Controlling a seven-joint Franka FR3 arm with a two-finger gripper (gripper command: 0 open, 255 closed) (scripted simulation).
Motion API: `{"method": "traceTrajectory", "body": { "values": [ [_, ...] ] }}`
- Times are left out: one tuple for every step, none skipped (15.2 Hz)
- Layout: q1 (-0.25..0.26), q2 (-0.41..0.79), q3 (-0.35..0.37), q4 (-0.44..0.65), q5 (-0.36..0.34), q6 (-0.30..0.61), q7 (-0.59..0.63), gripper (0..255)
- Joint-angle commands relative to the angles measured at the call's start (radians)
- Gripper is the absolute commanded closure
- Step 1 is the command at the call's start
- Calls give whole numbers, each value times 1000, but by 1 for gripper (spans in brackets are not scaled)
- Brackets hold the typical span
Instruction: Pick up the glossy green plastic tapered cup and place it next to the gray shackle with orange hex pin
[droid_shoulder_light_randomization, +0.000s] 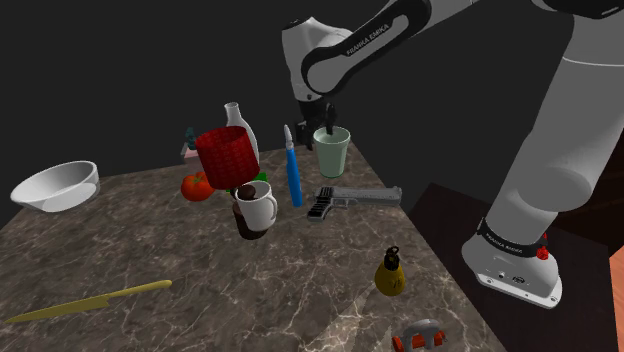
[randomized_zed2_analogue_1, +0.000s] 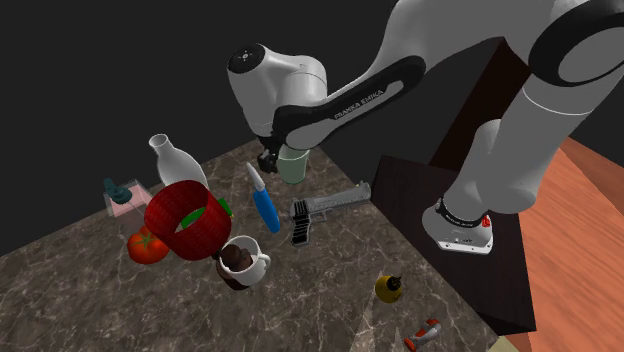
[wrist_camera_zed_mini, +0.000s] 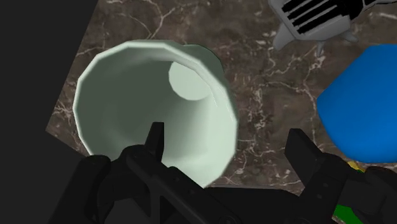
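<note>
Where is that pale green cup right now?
In the shoulder view, the pale green cup stands near the table's far edge, right of the blue tool, under the gripper.

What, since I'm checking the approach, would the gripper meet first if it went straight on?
Likely the pale green cup: the gripper straddles its wall, jaws open, one inside. Depth is unclear.

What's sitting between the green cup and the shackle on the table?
In the shoulder view, two things: the grey pistol-shaped tool close to the pale green cup, then the small yellow bottle nearer the grey shackle.
</note>
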Motion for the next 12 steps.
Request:
{"method": "traceTrajectory", "body": {
  "values": [
    [-2, 16, -2, -9, -7, 24, 5, 0],
    [-2, 21, -3, -16, -10, 37, 6, 0],
    [-3, 27, -5, -24, -13, 49, 8, 0],
    [-4, 32, -6, -31, -16, 62, 10, 0],
    [-5, 35, -6, -35, -18, 69, 11, 0],
    [-5, 35, -6, -35, -18, 69, 11, 0],
    [-5, 35, -6, -35, -18, 69, 11, 0],
    [-5, 35, -6, -35, -18, 69, 11, 0],
    [-5, 35, -6, -35, -18, 69, 11, 0],
    [-5, 35, -6, -35, -18, 69, 11, 0],
    [-5, 35, -6, -35, -18, 69, 11, 0],
    [-5, 35, -6, -35, -18, 69, 11, 0]
  ]
}}
